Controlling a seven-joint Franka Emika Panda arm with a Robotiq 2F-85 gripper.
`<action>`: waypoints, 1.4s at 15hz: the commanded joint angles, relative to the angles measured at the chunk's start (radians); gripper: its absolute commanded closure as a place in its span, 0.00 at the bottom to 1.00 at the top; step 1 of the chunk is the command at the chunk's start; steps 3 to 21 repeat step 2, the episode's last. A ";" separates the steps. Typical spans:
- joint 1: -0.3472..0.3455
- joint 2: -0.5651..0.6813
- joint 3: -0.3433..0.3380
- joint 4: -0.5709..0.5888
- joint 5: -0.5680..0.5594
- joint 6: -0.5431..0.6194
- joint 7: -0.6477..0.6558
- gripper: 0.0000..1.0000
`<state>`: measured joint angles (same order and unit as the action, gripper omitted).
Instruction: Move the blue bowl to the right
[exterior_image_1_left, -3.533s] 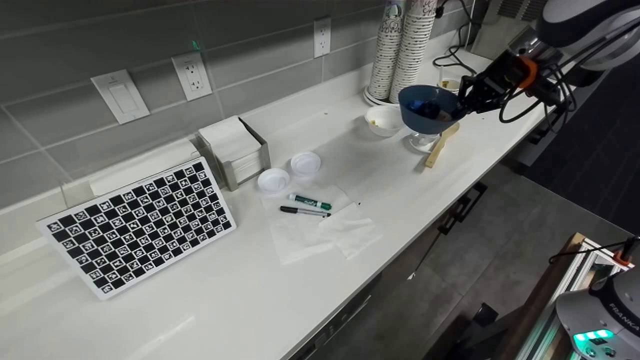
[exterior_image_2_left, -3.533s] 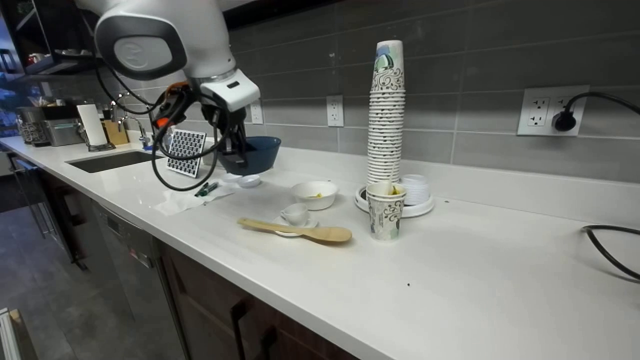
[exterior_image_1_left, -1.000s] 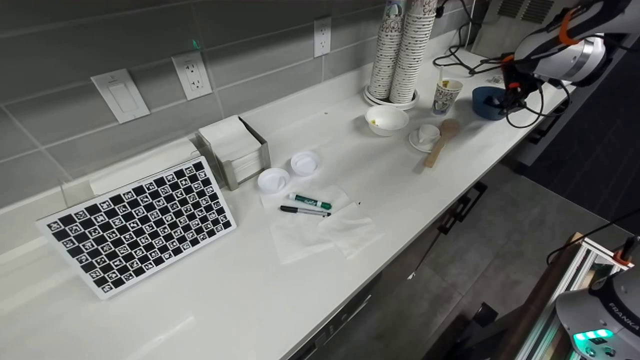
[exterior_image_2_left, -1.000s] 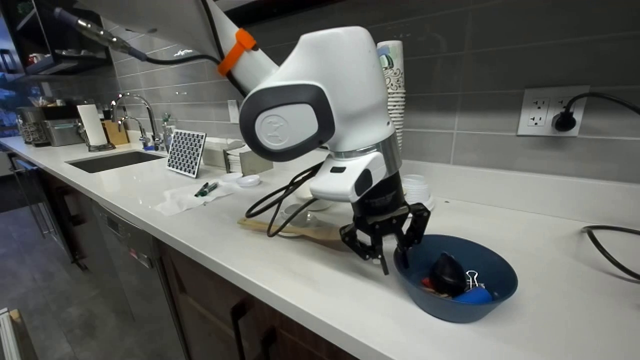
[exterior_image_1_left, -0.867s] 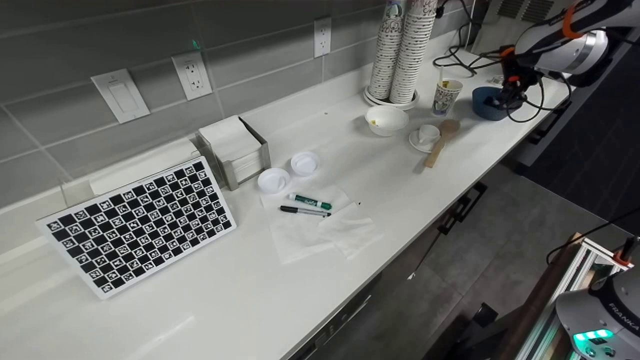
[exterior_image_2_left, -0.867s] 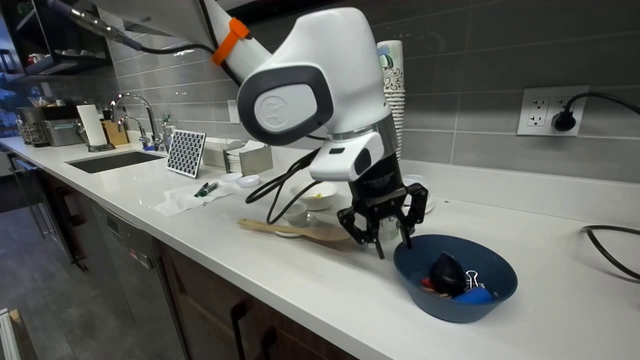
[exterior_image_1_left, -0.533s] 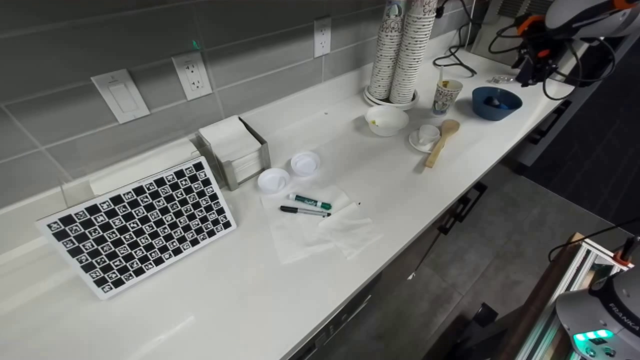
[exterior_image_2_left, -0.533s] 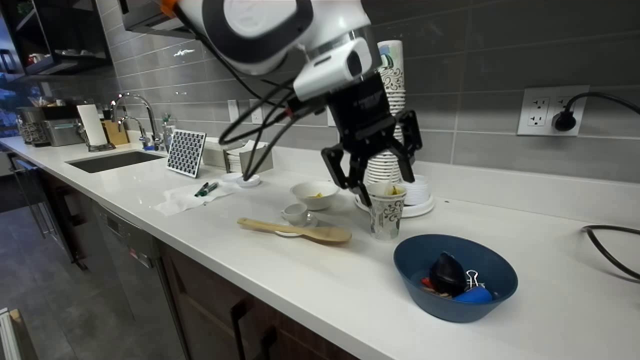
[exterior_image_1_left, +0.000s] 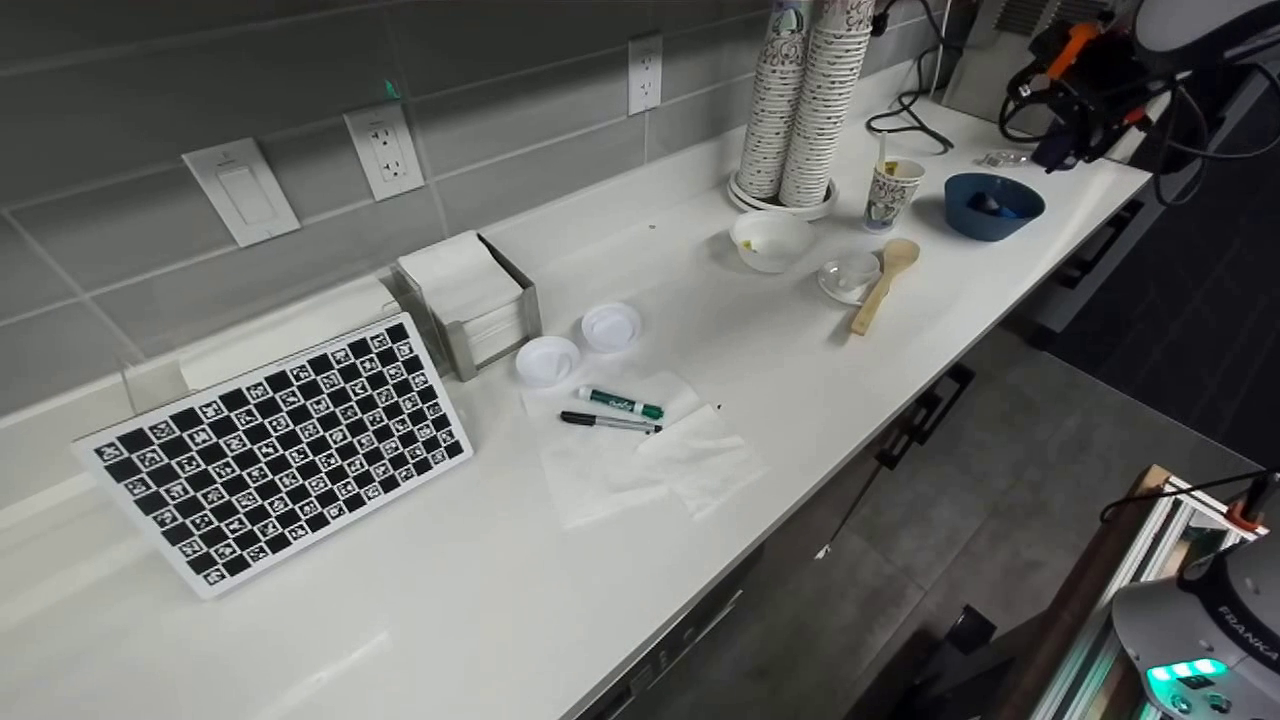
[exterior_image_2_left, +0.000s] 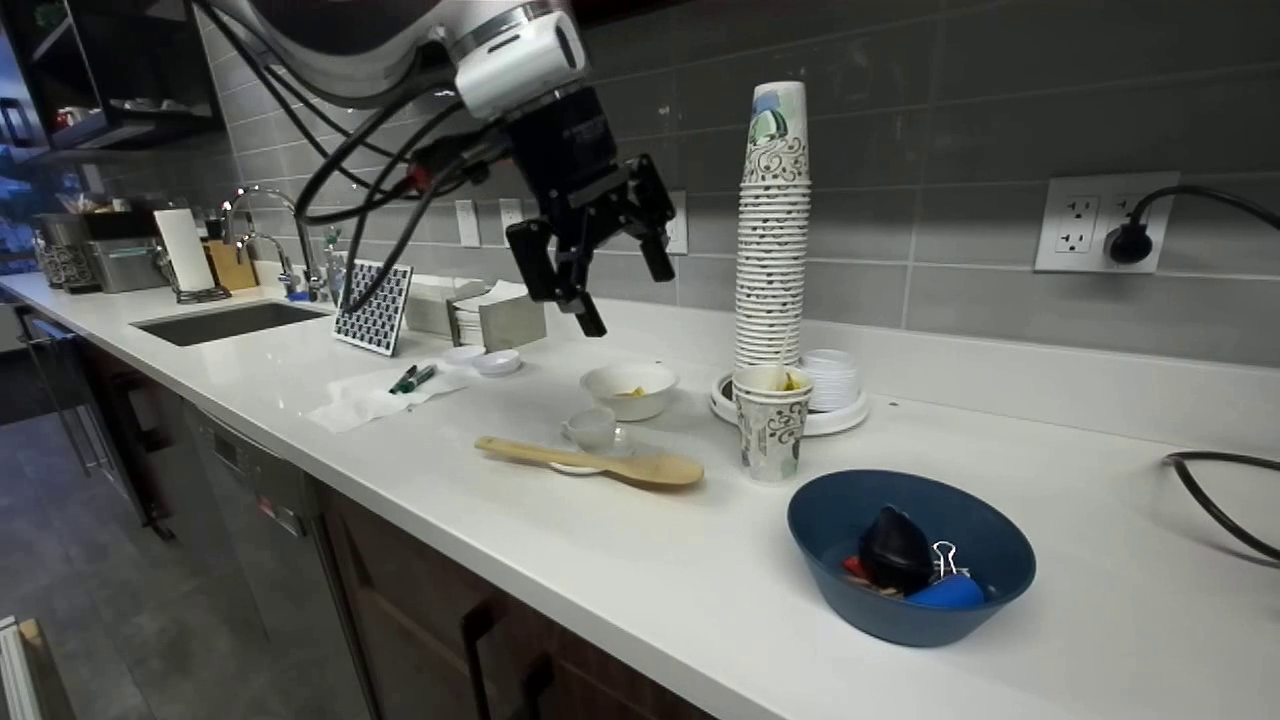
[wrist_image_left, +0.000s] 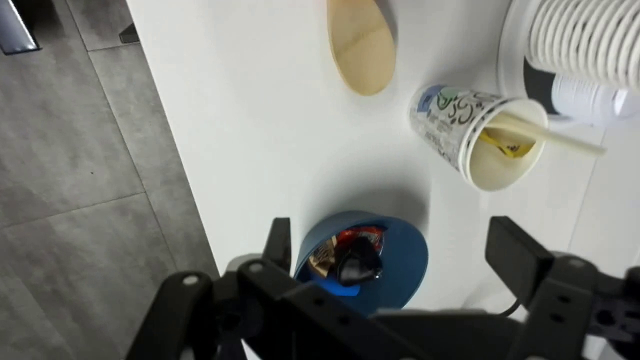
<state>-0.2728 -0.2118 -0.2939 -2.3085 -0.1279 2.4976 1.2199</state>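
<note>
In an exterior view the gripper (exterior_image_2_left: 626, 294) hangs above the counter (exterior_image_2_left: 1100, 640), jaws spread apart; the blue bowl (exterior_image_2_left: 905, 622) rests there, lower and well apart. In an exterior view a paper cup (exterior_image_1_left: 890, 202) stands lower than the gripper, near the bowl. In the wrist view the bowl shows between the jaws.

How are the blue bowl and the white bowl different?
The blue bowl is dark, the white bowl pale. The blue bowl holds several objects; the white bowl shows only something small and yellow. The blue bowl stands nearer the counter's front edge than the white bowl. Both are round and stand upright.
</note>
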 joint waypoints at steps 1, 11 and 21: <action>-0.035 -0.027 0.043 -0.027 0.016 0.007 -0.057 0.00; -0.038 -0.057 0.052 -0.053 0.019 0.010 -0.088 0.00; -0.038 -0.057 0.052 -0.053 0.019 0.010 -0.088 0.00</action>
